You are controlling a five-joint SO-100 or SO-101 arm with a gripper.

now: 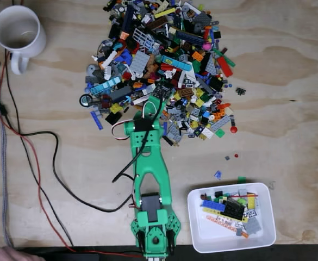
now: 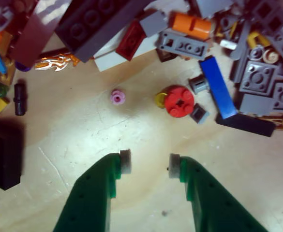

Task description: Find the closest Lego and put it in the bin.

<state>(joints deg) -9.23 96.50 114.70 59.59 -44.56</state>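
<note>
Gripper (image 2: 150,165): held apart and empty, green fingers with pale pads, hanging over bare wood.
Red round Lego (image 2: 179,101): being framed just ahead, beside a pink stud (image 2: 117,97).
Bin (image 1: 199,236): white, shallow, near the arm's base, bricks inside.

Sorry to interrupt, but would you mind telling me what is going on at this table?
A green robot arm is reaching into a big pile of Lego pieces on the plywood table. Its gripper hovers open and empty over bare wood, with a red round piece and a small pink piece just ahead. The white bin beside the arm's base already holds several pieces.
</note>
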